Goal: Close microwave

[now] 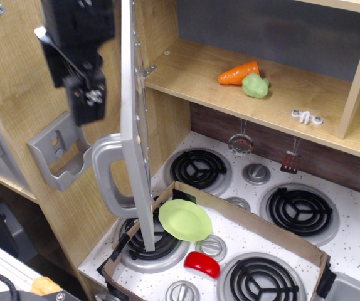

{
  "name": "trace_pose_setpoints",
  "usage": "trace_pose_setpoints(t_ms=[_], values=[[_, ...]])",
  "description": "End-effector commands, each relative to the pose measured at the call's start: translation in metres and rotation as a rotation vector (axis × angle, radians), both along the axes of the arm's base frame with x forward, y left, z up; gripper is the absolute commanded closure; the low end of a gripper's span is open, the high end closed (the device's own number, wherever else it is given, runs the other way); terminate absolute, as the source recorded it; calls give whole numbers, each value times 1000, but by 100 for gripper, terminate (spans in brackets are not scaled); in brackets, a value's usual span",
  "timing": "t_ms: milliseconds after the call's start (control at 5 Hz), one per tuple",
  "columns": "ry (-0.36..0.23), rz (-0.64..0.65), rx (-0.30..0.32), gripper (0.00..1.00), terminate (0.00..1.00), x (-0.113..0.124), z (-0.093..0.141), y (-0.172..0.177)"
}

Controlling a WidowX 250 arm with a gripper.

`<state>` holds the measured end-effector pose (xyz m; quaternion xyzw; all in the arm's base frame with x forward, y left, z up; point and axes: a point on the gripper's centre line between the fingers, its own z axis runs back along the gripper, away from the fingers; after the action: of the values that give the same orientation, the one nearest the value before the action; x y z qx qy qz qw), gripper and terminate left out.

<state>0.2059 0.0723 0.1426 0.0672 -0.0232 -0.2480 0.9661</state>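
Observation:
The microwave's silver-grey door [130, 94] stands open and shows edge-on, sticking out towards me from the wooden cabinet. Its chunky curved grey handle [107, 179] is on the door's left face, low down. My black gripper [86, 100] hangs at the upper left, to the left of the door's outer face and above the handle, with a gap to the door. It holds nothing. I see it side-on, so its opening does not show. The window and buttons are hidden.
A small grey bracket [58, 150] is fixed to the wooden wall below the gripper. An orange carrot [238, 73] and a green vegetable [255, 85] lie inside on the shelf. Below, a cardboard box [255, 222] on the stove [355, 244] holds a green plate [185, 219] and a red item [202, 263].

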Motion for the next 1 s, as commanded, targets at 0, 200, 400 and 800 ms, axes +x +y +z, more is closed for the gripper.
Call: trace_pose_setpoints(t_ms=[0, 200, 400, 800], values=[[-132, -26, -81, 0, 0, 53, -15, -16], [-228, -48, -104, 0, 0, 76, -17, -35], [-328, -90, -102, 0, 0, 103, -13, -57], [-438, -159, -93, 0, 0, 150, 3, -94]])
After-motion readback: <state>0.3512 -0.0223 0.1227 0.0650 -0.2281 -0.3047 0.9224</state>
